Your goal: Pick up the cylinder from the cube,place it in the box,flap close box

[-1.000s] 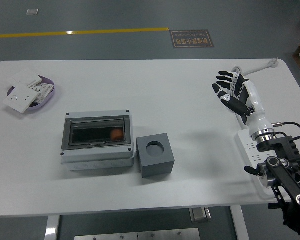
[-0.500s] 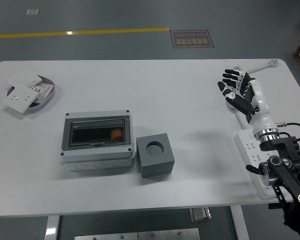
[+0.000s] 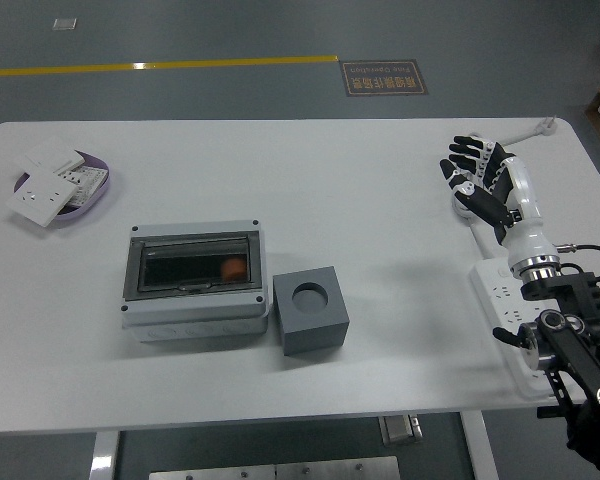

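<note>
A grey cube [image 3: 311, 311] with an empty round hole in its top sits near the table's front middle. Just left of it stands the pale grey box [image 3: 193, 282], its dark see-through flap down. An orange cylinder [image 3: 234, 268] shows through the flap, inside the box. My right hand [image 3: 472, 170] hovers over the table's right side, far from the cube and box, fingers spread and holding nothing. The left arm does not show.
A purple dish [image 3: 90, 199] holding white wall switch plates sits at the far left. A white power strip [image 3: 502, 300] lies along the right edge under my right forearm, its cable running to the far right corner.
My right hand has drifted to the right and slightly away from the table's middle, fingers still spread. The box, cube and cylinder have not moved.
</note>
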`<state>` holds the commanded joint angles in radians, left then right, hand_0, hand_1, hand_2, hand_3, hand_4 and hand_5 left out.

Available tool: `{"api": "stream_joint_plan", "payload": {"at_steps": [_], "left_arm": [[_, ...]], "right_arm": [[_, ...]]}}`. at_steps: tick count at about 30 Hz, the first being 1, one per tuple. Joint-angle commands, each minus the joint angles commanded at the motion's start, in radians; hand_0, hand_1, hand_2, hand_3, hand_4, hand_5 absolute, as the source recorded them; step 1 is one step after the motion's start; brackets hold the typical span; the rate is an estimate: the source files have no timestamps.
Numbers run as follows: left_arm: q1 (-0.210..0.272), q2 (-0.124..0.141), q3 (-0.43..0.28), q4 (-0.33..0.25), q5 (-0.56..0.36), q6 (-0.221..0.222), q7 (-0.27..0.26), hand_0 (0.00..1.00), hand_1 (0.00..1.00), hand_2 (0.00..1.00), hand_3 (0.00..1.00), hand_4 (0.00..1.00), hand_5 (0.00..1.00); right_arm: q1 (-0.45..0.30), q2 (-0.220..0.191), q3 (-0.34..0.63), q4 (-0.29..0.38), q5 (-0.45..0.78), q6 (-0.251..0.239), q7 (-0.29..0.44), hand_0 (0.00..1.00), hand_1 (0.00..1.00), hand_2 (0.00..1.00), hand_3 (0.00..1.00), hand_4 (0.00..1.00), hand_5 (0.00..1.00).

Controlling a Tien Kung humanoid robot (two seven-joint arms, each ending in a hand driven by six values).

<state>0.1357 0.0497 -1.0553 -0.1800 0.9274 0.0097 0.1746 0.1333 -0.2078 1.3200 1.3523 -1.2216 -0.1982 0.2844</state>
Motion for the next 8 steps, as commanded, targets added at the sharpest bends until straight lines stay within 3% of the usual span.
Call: {"api": "stream_joint_plan", "payload": {"at_steps": [8], "left_arm": [[0.004,-0.005,-0.004,0.000,0.002,0.001,0.001,0.923,0.852,0.854,0.951,0.002,0.002]], "right_arm": [[-0.004,0.002,0.006,0.001,-0.001,0.000,-0.001,0.785,0.692,0.696,0.668,0.743,0.228]]}}
